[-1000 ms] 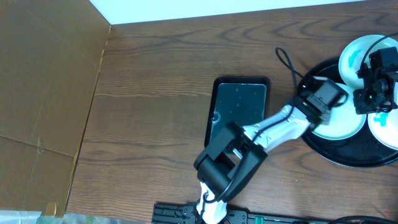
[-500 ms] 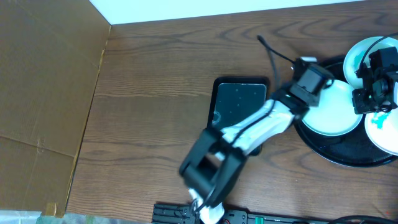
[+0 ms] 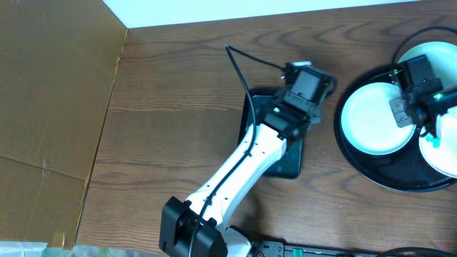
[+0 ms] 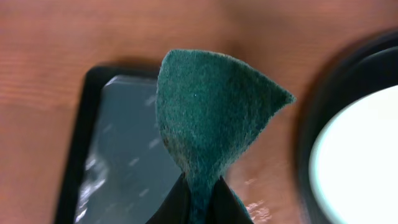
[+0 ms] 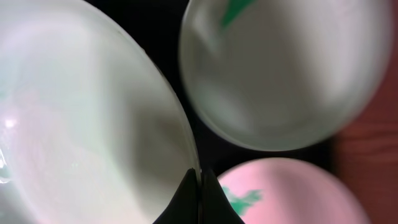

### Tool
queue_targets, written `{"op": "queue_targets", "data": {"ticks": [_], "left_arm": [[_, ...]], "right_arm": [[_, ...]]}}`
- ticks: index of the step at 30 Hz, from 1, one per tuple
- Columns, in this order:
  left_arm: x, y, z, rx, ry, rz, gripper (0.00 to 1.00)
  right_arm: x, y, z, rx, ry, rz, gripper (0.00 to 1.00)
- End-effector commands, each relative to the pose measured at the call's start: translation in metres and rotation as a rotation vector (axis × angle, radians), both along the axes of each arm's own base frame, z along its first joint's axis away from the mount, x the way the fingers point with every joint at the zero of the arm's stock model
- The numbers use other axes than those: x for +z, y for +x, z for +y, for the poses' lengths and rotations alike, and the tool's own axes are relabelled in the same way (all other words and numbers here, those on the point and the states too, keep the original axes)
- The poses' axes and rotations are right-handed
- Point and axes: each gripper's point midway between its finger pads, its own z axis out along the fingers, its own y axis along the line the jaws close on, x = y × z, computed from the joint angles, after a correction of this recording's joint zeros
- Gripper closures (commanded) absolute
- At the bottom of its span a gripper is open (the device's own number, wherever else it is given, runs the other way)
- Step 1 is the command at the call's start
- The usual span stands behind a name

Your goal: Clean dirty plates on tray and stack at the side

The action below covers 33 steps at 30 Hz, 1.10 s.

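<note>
- Our left pincer [image 4: 198,198] is closed on a green scouring pad [image 4: 211,118]. It holds the pad above the far end of the small rectangular black tray [image 3: 258,107], near the middle of the bench [image 3: 178,107].
- Our right pincer [image 5: 199,186] is closed on the rim of the unsmeared plate [image 3: 371,121], which lies in the round black tray [image 3: 385,177] at the bench's right edge.
- 2 more plates share that tray, the far plate [image 3: 435,53] and the right plate [image 3: 443,158]. Our right wrist view shows a teal smear on each.
</note>
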Motion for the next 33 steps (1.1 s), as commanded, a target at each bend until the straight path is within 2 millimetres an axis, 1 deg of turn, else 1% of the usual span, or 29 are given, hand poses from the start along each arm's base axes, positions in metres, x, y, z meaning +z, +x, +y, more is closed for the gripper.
{"op": "queue_targets", "data": {"ticks": [1, 4, 6, 9, 12, 15, 17, 20, 22, 24, 25, 26, 27, 28, 29, 30, 31, 33], "left_arm": [[-0.005, -0.003, 0.028, 0.086, 0.026, 0.035, 0.93], [-0.012, -0.010, 0.052, 0.177, 0.029, 0.085, 0.93], [-0.015, -0.015, 0.067, 0.233, 0.034, 0.116, 0.93], [-0.018, -0.021, 0.082, 0.271, 0.047, 0.150, 0.93], [-0.020, -0.027, 0.090, 0.287, 0.060, 0.177, 0.93], [-0.022, -0.031, 0.091, 0.286, 0.069, 0.196, 0.93], [-0.023, -0.032, 0.091, 0.286, 0.072, 0.202, 0.93], [-0.023, -0.033, 0.092, 0.286, 0.074, 0.205, 0.93], [-0.023, -0.033, 0.092, 0.286, 0.074, 0.205, 0.93], [-0.023, -0.033, 0.092, 0.286, 0.074, 0.205, 0.93], [-0.023, -0.033, 0.092, 0.286, 0.074, 0.205, 0.93], [-0.023, -0.033, 0.092, 0.286, 0.074, 0.205, 0.93], [-0.023, -0.033, 0.092, 0.286, 0.074, 0.205, 0.93], [-0.023, -0.033, 0.092, 0.286, 0.074, 0.205, 0.93], [-0.023, -0.033, 0.092, 0.286, 0.074, 0.205, 0.93], [-0.023, -0.033, 0.092, 0.286, 0.074, 0.205, 0.93], [-0.023, -0.033, 0.092, 0.286, 0.074, 0.205, 0.92], [-0.023, -0.033, 0.092, 0.286, 0.074, 0.205, 0.93]], "right_arm": [[0.054, 0.004, -0.024, -0.054, -0.283, -0.202, 0.99], [0.088, 0.000, -0.021, -0.024, -0.421, -0.297, 0.99], [0.110, -0.005, -0.016, 0.026, -0.527, -0.344, 0.99], [0.137, -0.011, -0.003, 0.111, -0.650, -0.394, 0.99], [0.162, -0.017, 0.015, 0.159, -0.737, -0.461, 0.99], [0.183, -0.022, 0.027, 0.156, -0.813, -0.519, 0.99], [0.194, -0.026, 0.030, 0.145, -0.861, -0.539, 0.99], [0.202, -0.028, 0.027, 0.109, -0.887, -0.553, 0.99], [0.201, -0.028, 0.026, 0.093, -0.871, -0.560, 0.99], [0.194, -0.026, 0.028, 0.068, -0.784, -0.586, 0.99], [0.185, -0.024, 0.031, 0.077, -0.711, -0.584, 0.99], [0.167, -0.021, 0.036, 0.117, -0.612, -0.553, 0.99], [0.138, -0.016, 0.049, 0.220, -0.471, -0.469, 0.99], [0.110, -0.016, 0.062, 0.335, -0.349, -0.367, 0.99], [0.091, -0.018, 0.069, 0.424, -0.255, -0.282, 0.99], [0.080, -0.018, 0.068, 0.446, -0.175, -0.231, 0.99], [0.076, -0.016, 0.064, 0.410, -0.088, -0.209, 0.99], [0.078, -0.005, 0.048, 0.254, 0.092, -0.207, 0.99]]}}
